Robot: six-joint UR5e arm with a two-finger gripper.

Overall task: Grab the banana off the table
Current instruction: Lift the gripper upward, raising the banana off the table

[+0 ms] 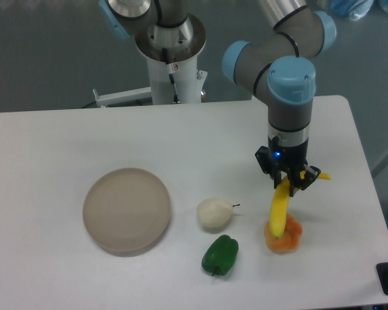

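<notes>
The gripper (285,183) is closed on the middle of the banana (279,211). The banana hangs down from it, a bit tilted, near the right edge of the table (64,135). The low end of the banana is in front of the orange fruit (286,236), so part of that fruit is hidden. I cannot tell if the banana touches the fruit or is just above it. The black fingers are small and dark, so their shape is hard to see. A little yellow bit sticks out to the right of the gripper.

A whitish fruit (214,213) with a thin stem sits left of the banana. A green pepper (220,254) lies just below it, close to the front edge. A round beige plate (127,209) rests further left. The arm goes up and is cut off at the top.
</notes>
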